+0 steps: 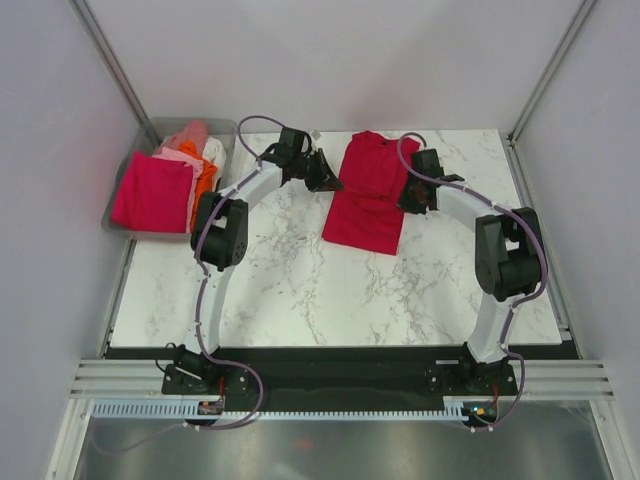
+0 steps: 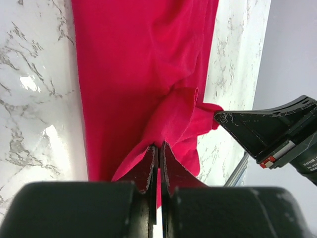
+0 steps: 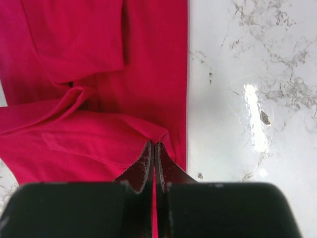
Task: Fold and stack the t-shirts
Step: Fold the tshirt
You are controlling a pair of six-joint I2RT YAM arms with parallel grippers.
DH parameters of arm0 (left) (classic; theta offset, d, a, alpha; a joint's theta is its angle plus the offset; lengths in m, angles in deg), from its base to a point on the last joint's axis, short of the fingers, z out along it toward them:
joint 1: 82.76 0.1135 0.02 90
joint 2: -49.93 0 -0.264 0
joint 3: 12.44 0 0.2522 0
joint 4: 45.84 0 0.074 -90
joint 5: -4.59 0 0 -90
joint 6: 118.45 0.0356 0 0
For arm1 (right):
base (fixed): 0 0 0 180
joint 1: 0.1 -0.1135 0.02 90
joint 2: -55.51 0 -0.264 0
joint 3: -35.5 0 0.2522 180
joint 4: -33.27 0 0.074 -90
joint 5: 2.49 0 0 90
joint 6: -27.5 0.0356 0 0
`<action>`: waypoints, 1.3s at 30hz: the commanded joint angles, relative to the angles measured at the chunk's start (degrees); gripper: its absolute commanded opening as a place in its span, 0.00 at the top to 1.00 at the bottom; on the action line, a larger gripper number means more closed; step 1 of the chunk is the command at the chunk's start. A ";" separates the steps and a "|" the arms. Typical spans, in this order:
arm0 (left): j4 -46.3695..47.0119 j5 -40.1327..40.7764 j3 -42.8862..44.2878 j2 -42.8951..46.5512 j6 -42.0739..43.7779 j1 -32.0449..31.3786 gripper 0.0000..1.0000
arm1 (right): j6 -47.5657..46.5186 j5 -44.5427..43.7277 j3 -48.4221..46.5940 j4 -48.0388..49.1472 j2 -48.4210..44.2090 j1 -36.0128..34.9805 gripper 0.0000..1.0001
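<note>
Marble table (image 1: 300, 290) carries a partly folded crimson t-shirt (image 1: 365, 200) at twelve o'clock. Left gripper (image 2: 158, 148) and right gripper (image 3: 154, 146) each pinch its edges. Other shirts (image 1: 152, 192) lie in the bin (image 1: 150, 234) at ten o'clock.

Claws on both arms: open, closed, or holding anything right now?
Left claw: closed, pinching a fold of the crimson t-shirt.
Right claw: closed, pinching the same crimson t-shirt.
</note>
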 commanded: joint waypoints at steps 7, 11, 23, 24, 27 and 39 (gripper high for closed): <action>0.04 -0.99 -5.99 8.68 0.66 -0.52 0.98 | -0.51 1.82 6.54 1.84 -10.61 -0.19 1.00; 0.21 -1.16 -7.76 9.75 0.57 -0.87 0.98 | -0.07 1.47 8.04 1.66 -12.28 -0.28 1.00; 0.39 -3.36 -0.91 1.49 -0.93 -0.87 0.87 | 0.02 -1.95 4.35 0.08 -7.98 -0.10 1.00; 0.30 -3.88 -0.21 0.96 -0.84 -0.87 0.79 | 0.02 -2.31 3.13 0.08 -6.84 -0.19 0.98; -0.40 -3.28 0.68 1.12 -0.31 0.01 0.22 | 0.89 -4.85 0.66 -0.89 -5.26 -0.01 0.51; -2.78 6.56 -21.62 23.78 9.79 1.50 0.00 | -1.39 -1.18 15.48 4.56 -18.25 -0.01 0.24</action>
